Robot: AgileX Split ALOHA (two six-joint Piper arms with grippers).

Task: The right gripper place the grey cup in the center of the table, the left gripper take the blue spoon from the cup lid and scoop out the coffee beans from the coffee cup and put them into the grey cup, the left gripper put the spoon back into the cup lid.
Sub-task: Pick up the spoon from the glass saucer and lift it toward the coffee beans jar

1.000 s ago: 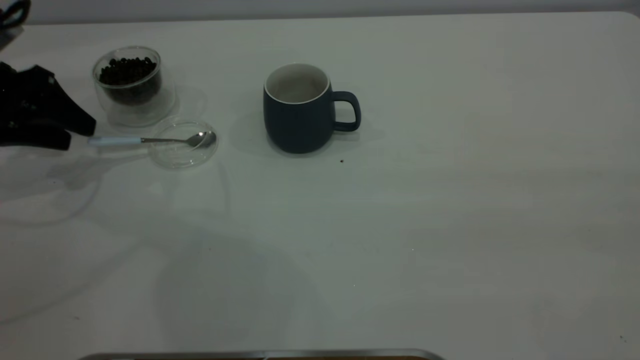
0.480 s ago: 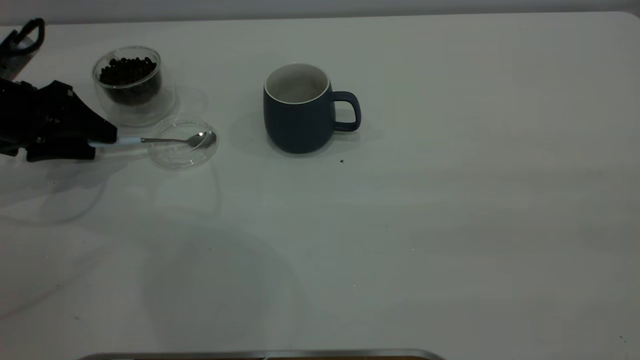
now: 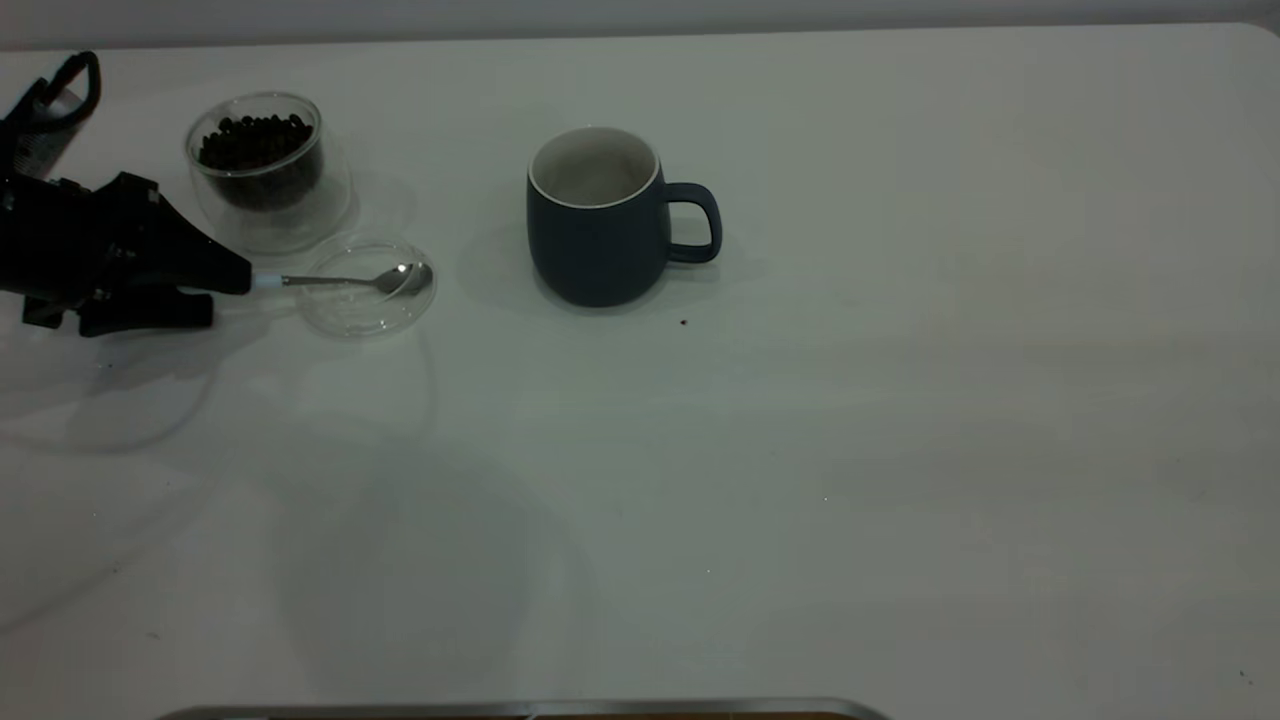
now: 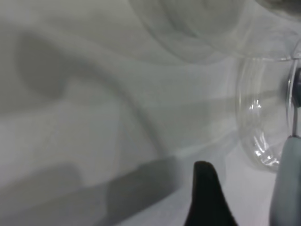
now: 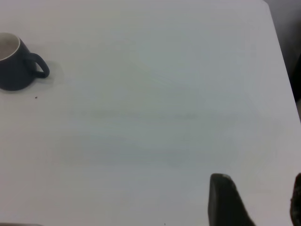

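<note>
One arm at work, step two of three in hand: spoon pick-up. Nearest the exterior camera, a metal rim at the bottom edge, then bare table. Farther in, at the left edge, left gripper low over the table, fingers parted and set either side of the spoon handle, not seen clamped on it; in the left wrist view, one dark finger apart from the pale handle. Spoon lying flat, bowl resting in the lid, handle reaching out over the lid rim toward the gripper. Lid flat on the table, just in front of the coffee cup. Grey cup upright near table centre, handle toward the right arm's side, inside white with no beans visible; first step judged done. Small dark speck just beside its base, too small to identify. Farthest, coffee cup upright, filled with beans close to the rim. Right gripper out of the exterior view, held high and well apart from the grey cup, fingers spread, nothing between them. Next move, as judged: close on the handle squarely, lift without dragging the lid, keep clear of the coffee cup wall, then carry the bowl over the beans. Risk: light glass lid sliding or tipping on an off-centre grip.
</note>
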